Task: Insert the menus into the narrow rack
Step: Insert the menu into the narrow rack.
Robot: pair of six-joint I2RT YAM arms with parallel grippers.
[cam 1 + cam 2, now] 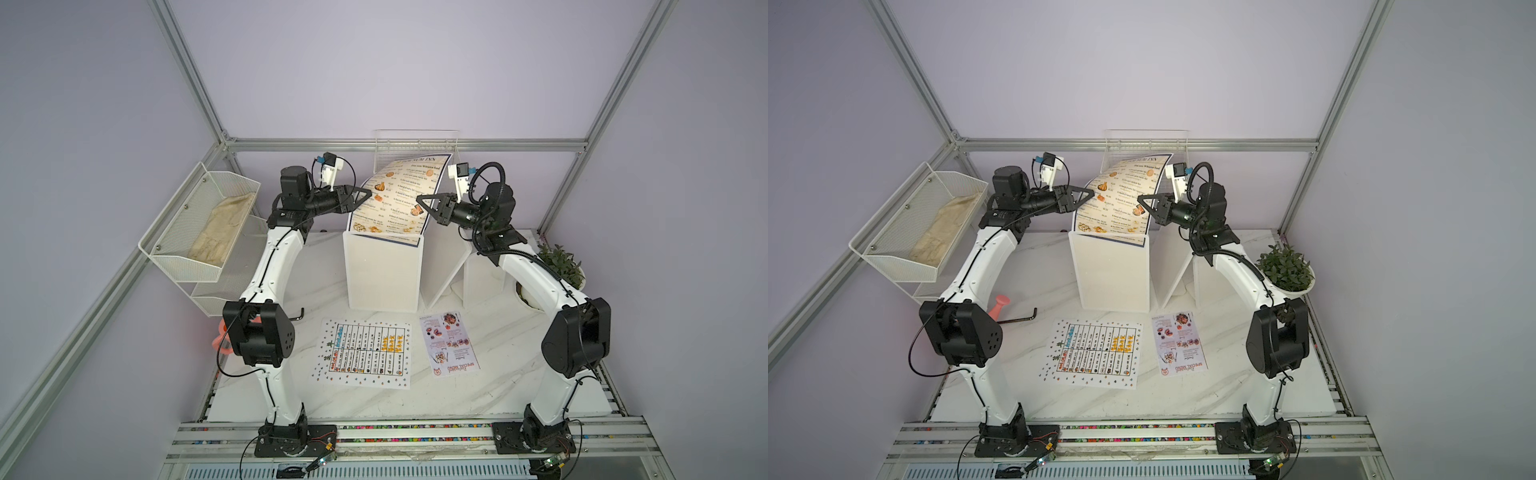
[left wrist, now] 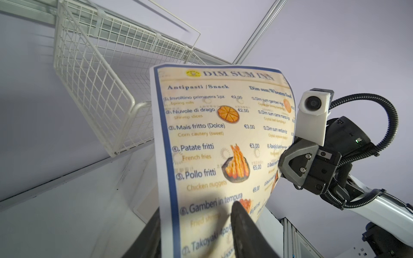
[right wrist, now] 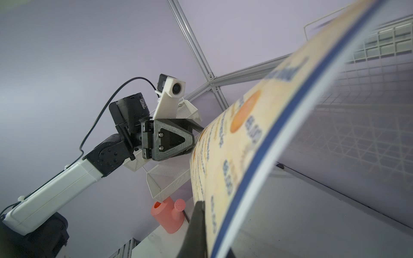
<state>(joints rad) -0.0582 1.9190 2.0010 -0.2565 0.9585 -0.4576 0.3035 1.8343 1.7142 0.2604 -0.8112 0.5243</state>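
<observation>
Flanking raised DIM SUM INN menu (image 1: 395,195), arms inward

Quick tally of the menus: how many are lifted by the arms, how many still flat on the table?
Lifted, gripped at both side edges: 1, the DIM SUM INN menu
Flat on the table: 2, the grid-table menu and the SPECIAL MENU leaflet
Total: 3 menus
</observation>
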